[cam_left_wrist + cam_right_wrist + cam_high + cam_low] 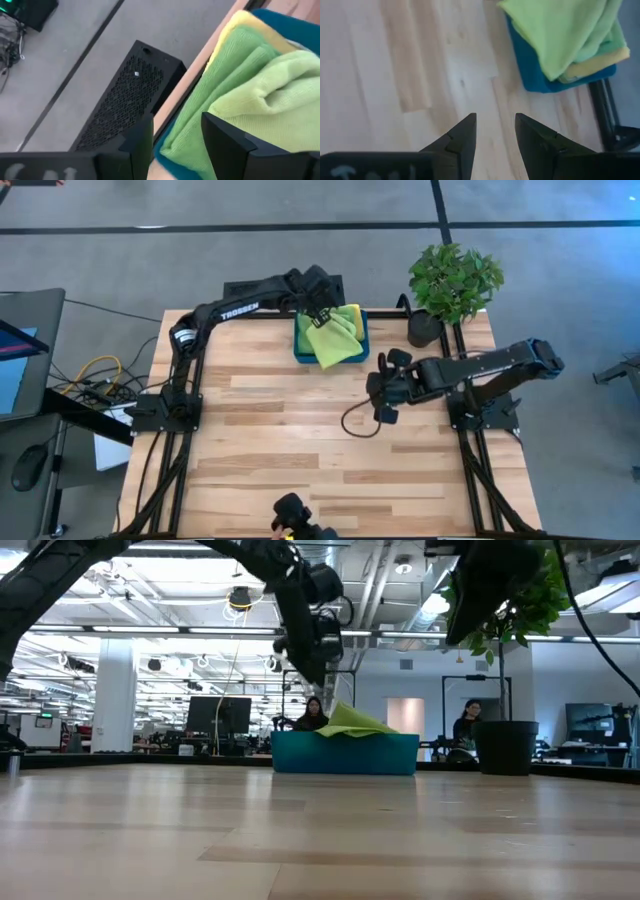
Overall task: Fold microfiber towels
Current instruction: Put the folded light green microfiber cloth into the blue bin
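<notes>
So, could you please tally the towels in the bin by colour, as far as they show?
Lime green towels: 2, one lying on the other
Yellow towel: 1
Total: 3 towels showing in the teal bin; any other under them is hidden.

- Bin (pixel 299 352) at the table's (pixel 300 450) far edge, near its middle.
- Towels (pixel 334 334) piled in the bin, top one draped over its near rim.
- Potted plant (pixel 452 285) right of the bin, at the far right corner.
- Left gripper (pixel 318 313) above the bin's far side.
- Right gripper (pixel 383 388) over bare tabletop, near and right of the bin.
</notes>
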{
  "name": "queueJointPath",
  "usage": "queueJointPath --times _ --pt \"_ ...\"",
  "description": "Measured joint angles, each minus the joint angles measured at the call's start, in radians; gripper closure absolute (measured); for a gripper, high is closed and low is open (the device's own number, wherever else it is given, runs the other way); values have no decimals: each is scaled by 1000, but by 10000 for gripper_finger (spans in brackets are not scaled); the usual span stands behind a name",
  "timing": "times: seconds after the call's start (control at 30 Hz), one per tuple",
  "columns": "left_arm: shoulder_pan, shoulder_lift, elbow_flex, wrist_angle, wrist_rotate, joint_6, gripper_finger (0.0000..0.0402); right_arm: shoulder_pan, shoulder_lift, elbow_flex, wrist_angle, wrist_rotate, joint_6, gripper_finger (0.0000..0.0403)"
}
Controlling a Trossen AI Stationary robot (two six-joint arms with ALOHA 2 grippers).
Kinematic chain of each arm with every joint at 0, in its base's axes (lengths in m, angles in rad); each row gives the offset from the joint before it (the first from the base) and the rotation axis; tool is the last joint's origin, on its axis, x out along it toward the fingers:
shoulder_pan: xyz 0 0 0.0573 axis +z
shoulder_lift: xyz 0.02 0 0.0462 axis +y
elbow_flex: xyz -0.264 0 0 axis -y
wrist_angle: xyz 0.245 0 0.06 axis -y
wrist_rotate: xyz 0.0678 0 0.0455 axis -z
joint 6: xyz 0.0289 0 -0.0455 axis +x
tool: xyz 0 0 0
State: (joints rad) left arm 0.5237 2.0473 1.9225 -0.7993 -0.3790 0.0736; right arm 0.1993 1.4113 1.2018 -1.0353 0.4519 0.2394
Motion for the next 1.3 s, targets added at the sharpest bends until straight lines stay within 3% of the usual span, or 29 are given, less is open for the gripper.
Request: queueJointPath --times 0.2,0.4,0.57,0.7,0.9,1.0,1.13,1.3 --pt "-29 -4 131 -265 0 38 242 -105 0 0 68 0 -138 244" --pt "-101 -97 92 -457 4 -10 242 -240 -26 3 213 -65 -336 244" --pt "-209 -236 -2 -510 5 -100 242 -392 -47 4 343 -339 -509 244" --pt "-315 -364 -120 -513 4 -200 242 -505 -8 2 430 -452 -641 244" --pt "-462 -517 -307 -482 -5 -401 242 -609 106 -1 598 -479 -858 244" --pt "-528 -564 -378 -483 -55 -475 242 -637 173 12 709 -490 -862 244" --pt "-584 -598 -441 -492 -126 -508 242 -667 252 67 710 -507 -832 244" --pt "-612 -601 -471 -499 -130 -537 242 -698 344 142 711 -514 -794 244"
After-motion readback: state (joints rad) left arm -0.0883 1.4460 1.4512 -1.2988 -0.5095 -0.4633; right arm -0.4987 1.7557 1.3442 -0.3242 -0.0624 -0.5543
